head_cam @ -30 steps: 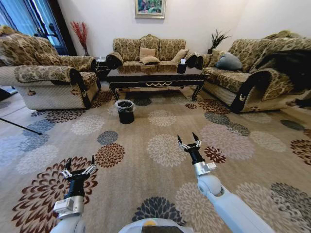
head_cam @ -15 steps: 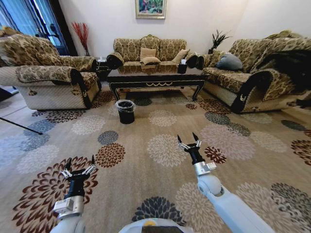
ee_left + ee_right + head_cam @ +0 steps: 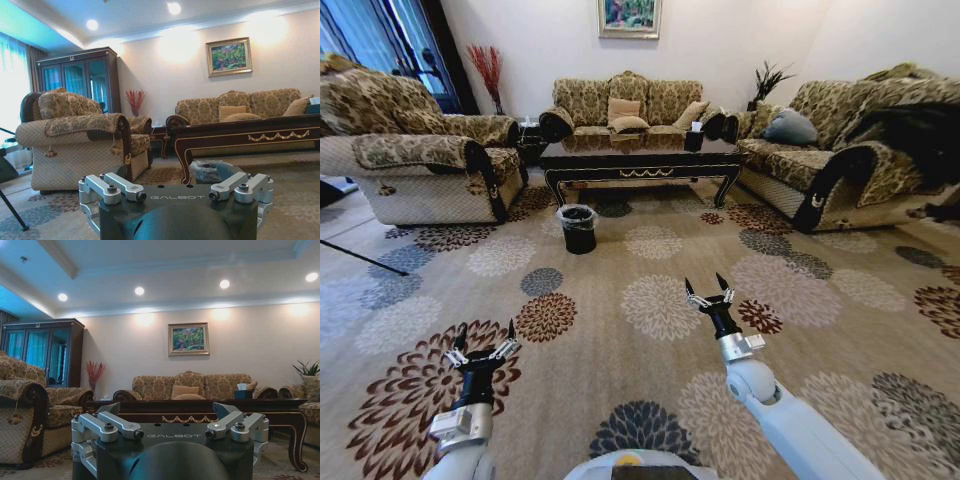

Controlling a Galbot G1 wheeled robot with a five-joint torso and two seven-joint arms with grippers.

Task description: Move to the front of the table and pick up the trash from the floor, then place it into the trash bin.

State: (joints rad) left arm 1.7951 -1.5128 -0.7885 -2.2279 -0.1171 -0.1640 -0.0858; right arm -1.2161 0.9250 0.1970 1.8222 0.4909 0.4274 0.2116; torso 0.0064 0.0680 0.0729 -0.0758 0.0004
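The long dark table (image 3: 640, 160) with gold scrollwork stands ahead, between the sofas. It also appears in the left wrist view as table (image 3: 250, 134) and in the right wrist view as table (image 3: 192, 416). The black trash bin (image 3: 578, 228) with its grey liner sits on the carpet in front of the table's left end; the left wrist view has the trash bin (image 3: 212, 170) beside a table leg. I cannot make out the trash on the patterned carpet. My left gripper (image 3: 481, 336) and right gripper (image 3: 708, 288) hover well above the carpet, both open and holding nothing.
An armchair (image 3: 420, 165) flanks the carpet on the left, a sofa (image 3: 840, 165) on the right, and another sofa (image 3: 625, 105) stands behind the table. A small black tissue box (image 3: 694, 140) sits on the table. A thin black tripod leg (image 3: 360, 260) lies at the far left.
The whole picture has shifted very slightly, so the camera has crept a little. Both arms keep the same pose with their grippers open.
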